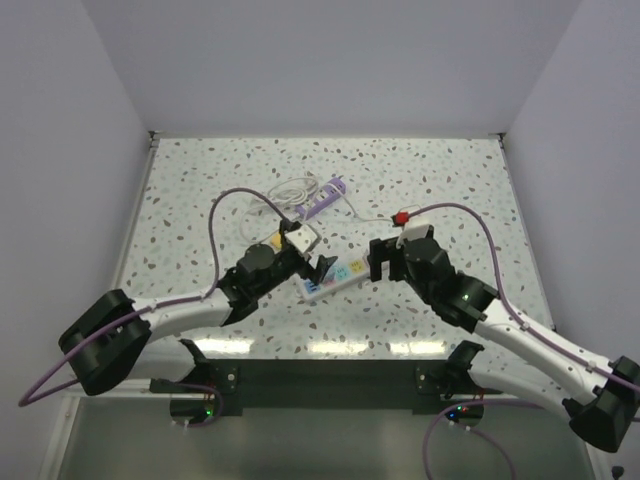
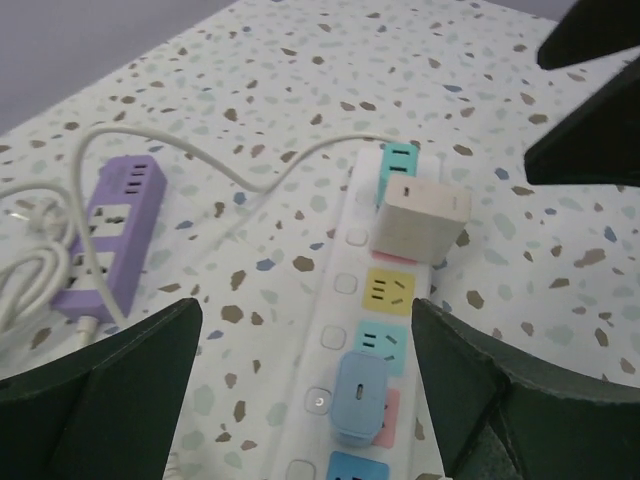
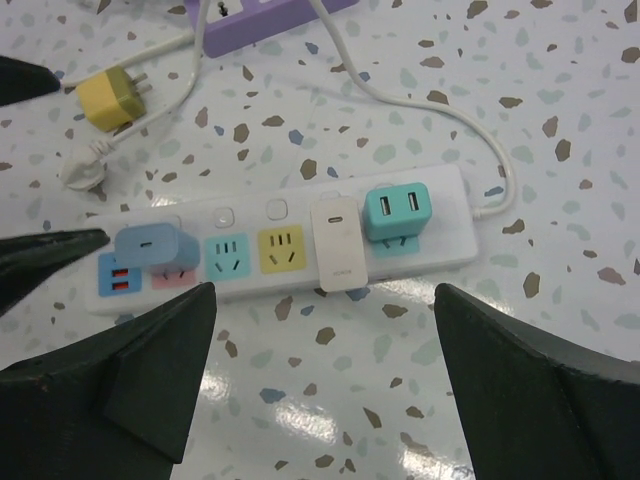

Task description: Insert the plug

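Blue plug stands in a socket near one end of the white power strip, which lies flat on the bench between the two arms. The left fingers are spread wide well above it and touch nothing. The right fingers are just as wide above the strip and hold nothing.

Whether the prongs are fully home cannot be told from these views. If they are not, the plug could tip or work loose.

The nearer risk is a stray touch. A left finger brought down at an angle could clip the plug's side and lever it out. With neither arm pinning the strip, the same knock could slide the whole strip and tug its cable.

The white adapter and teal adapter sit further along and could be bumped too. A yellow plug lies loose beside the purple strip.
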Motion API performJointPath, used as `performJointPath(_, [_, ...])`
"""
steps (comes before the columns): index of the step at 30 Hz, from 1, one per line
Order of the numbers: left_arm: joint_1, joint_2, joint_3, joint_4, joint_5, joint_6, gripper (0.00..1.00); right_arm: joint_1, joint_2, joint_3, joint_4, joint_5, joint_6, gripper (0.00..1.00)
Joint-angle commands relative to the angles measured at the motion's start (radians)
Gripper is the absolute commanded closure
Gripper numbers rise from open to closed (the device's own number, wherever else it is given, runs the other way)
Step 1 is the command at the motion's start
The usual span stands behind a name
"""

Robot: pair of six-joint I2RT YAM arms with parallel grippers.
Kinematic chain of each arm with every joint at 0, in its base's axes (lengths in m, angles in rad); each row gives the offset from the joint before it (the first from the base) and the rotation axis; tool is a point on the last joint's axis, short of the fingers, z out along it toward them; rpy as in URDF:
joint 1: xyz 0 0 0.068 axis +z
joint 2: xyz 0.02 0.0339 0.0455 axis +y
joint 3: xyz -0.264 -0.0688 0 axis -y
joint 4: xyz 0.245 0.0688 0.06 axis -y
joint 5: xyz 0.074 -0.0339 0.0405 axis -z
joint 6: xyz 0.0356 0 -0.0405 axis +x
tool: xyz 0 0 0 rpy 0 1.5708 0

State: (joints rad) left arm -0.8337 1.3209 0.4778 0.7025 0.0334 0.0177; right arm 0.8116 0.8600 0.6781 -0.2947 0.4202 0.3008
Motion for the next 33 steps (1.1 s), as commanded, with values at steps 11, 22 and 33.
performJointPath(11, [0.148, 0.043, 0.056, -0.233, -0.546, -0.177, 0.06, 0.003, -0.052, -0.026, 0.034, -0.049, -0.028, 0.06])
performJointPath(22, [0.192, 0.224, 0.119, -0.178, -0.457, -0.096, 0.09, 0.003, -0.058, -0.040, 0.051, -0.069, -0.031, 0.06])
performJointPath(33, [0.225, 0.345, 0.179, -0.136, -0.443, -0.068, 0.15, 0.003, -0.065, -0.048, 0.055, -0.081, -0.035, 0.06])
